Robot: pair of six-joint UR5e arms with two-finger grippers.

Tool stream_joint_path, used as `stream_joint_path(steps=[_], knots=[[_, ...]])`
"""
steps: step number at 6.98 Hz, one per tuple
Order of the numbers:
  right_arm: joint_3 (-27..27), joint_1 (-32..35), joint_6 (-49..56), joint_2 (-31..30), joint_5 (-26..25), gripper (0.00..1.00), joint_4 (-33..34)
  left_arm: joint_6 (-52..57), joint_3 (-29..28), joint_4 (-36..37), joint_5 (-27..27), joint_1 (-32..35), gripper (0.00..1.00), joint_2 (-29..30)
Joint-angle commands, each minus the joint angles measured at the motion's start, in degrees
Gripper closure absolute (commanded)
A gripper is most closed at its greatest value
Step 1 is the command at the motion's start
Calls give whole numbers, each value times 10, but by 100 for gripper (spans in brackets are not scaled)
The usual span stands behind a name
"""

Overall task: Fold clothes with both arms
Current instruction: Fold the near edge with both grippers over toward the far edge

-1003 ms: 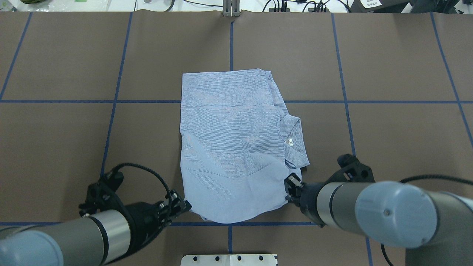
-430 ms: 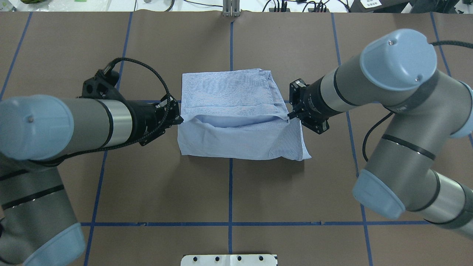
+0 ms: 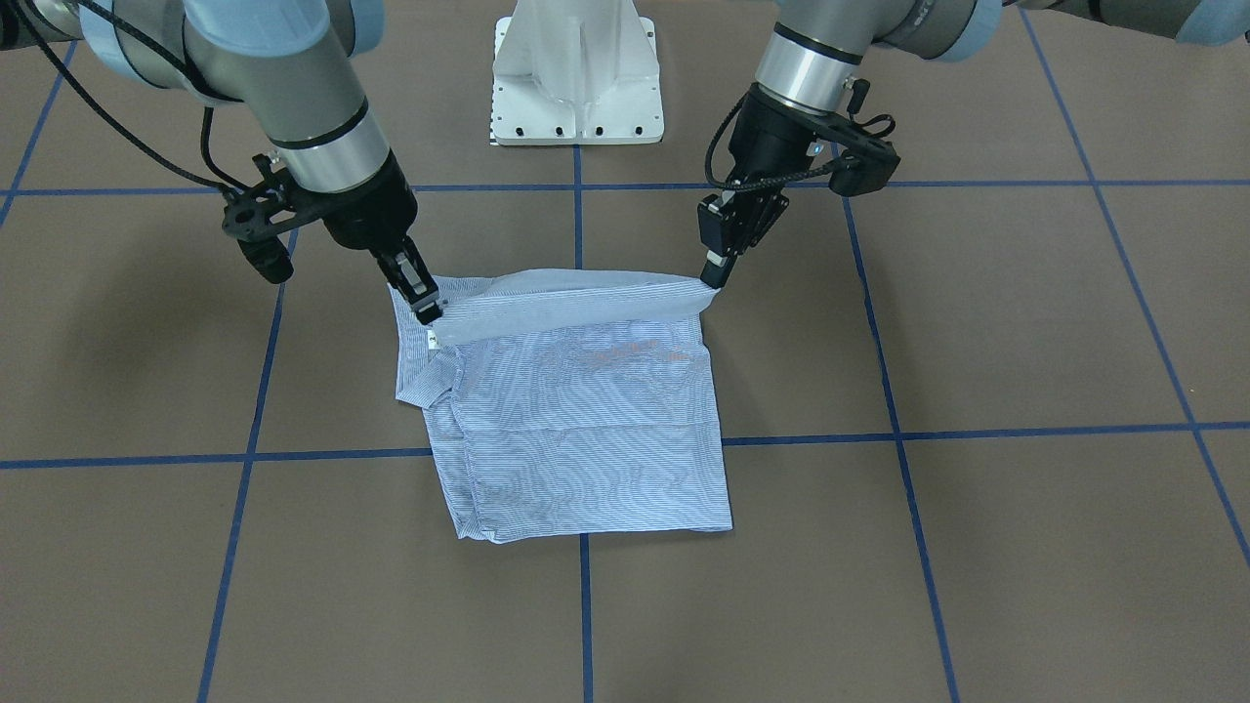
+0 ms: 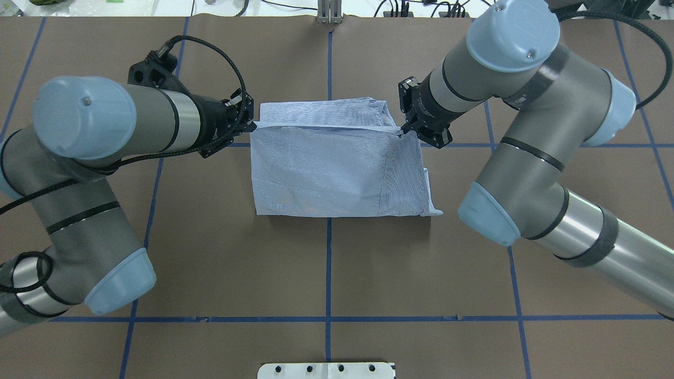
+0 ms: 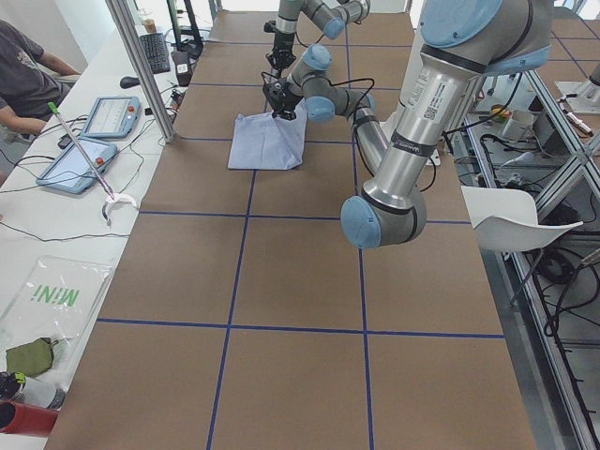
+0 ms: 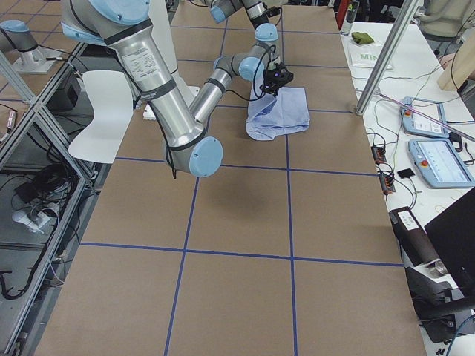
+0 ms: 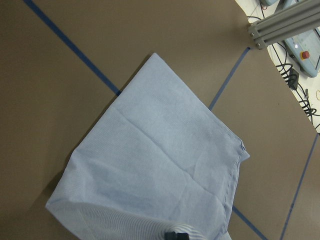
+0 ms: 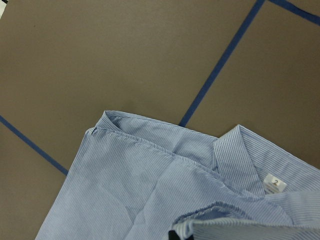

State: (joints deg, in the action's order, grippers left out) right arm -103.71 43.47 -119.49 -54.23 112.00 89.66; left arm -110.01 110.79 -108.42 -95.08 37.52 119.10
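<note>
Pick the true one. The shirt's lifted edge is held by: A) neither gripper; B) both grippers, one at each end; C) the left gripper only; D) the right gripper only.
B: the left gripper and the right gripper each pinch one end of the raised edge of the shirt, which stretches between them.

Overhead now, the lifted flap of the shirt (image 4: 326, 168) hides the neck label (image 8: 274, 184) completely. Up there the left pincer (image 4: 251, 125) and right pincer (image 4: 404, 128) lose their tips against the cloth edge. Left wrist camera, just a dark sliver of fingertip (image 7: 172, 235) at the bottom edge, the rest cut off; right wrist, same story. Side views, both pincers far too small to judge. And the white pedestal (image 4: 326, 370) and the seated person (image 5: 23, 70), both clipped by the frame
</note>
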Motion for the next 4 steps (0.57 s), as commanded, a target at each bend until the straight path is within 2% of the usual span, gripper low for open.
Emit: stream_joint_path(steps=[1,4], knots=[[97,7,42,54,1,100,-2,11,-90,-61,0,19,100,29],[172,7,105,86,1,100,-4,49,-201,-120,2,33,100,57]])
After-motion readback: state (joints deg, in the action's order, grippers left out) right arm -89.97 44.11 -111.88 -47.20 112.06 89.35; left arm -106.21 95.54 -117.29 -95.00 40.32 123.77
